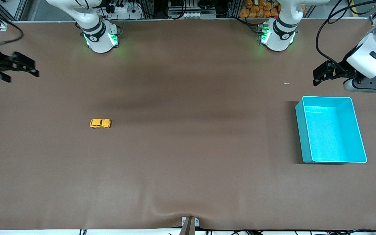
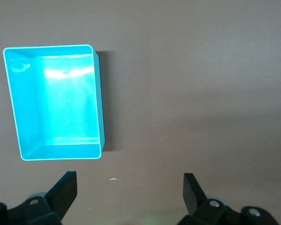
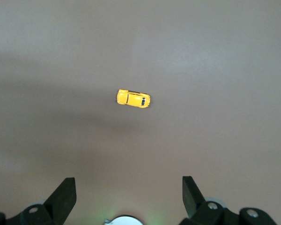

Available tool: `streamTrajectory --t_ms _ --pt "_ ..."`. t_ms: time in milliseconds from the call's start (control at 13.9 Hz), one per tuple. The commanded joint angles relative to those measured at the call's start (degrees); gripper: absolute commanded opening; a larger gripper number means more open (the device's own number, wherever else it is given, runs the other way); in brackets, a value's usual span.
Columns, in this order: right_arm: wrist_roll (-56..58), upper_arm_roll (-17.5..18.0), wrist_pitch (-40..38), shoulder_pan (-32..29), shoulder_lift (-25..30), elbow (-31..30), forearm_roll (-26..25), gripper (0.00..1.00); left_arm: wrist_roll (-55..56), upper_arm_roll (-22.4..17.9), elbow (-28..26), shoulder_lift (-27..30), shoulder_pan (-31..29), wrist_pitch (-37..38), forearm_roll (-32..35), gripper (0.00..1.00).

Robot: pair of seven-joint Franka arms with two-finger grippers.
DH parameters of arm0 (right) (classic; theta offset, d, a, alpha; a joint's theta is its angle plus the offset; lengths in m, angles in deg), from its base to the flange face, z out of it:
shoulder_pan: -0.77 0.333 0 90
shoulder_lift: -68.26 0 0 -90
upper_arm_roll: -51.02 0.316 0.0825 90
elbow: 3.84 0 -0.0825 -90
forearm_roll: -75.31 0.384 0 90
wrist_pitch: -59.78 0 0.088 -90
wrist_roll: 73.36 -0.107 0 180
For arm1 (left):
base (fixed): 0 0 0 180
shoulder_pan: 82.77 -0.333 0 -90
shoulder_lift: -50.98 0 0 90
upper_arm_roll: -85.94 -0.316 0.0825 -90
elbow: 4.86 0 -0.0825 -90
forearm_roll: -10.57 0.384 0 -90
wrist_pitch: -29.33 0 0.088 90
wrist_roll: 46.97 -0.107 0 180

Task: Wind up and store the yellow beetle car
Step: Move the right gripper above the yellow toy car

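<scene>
Yellow beetle car (image 1: 100, 123) on the brown counter (image 1: 188, 163); teal bin (image 1: 330, 130) well apart. Left claw (image 1: 318, 77) and right claw (image 1: 28, 68) both spread, holding nothing.

The right gripper (image 1: 21, 67) was partly cut off at the front view's left edge. The car's (image 1: 100, 123) wheels were too small to see.
</scene>
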Motion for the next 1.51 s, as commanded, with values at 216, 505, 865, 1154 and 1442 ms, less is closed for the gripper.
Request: streamTrajectory --t_ms 216,505,865,1154,1442 --pt "26.62 2.38 20.76 0.71 -0.56 -20.11 -0.38 1.0 -0.32 0.08 0.16 -0.03 -0.41 -0.17 -0.17 1.0" --pt "40.94 4.32 38.7 0.97 -5.02 -31.03 -1.61 1.0 -0.32 0.08 0.07 -0.03 -0.33 -0.17 -0.26 1.0" --pt "55.2 4.41 48.56 3.43 -14.51 -31.66 -6.62 1.0 -0.32 -0.01 0.07 -0.2 -0.5 -0.17 -0.26 1.0" --pt "60.14 4.41 51.75 3.52 -19.27 -31.66 -6.71 0.97 -0.15 -0.01 0.16 -1.08 -0.5 -0.26 -0.61 1.0" --pt "61.19 4.32 52.71 3.43 -21.12 -31.84 -6.89 0.89 -0.06 -0.01 0.16 -1.17 -0.24 -1.05 -0.7 1.0"
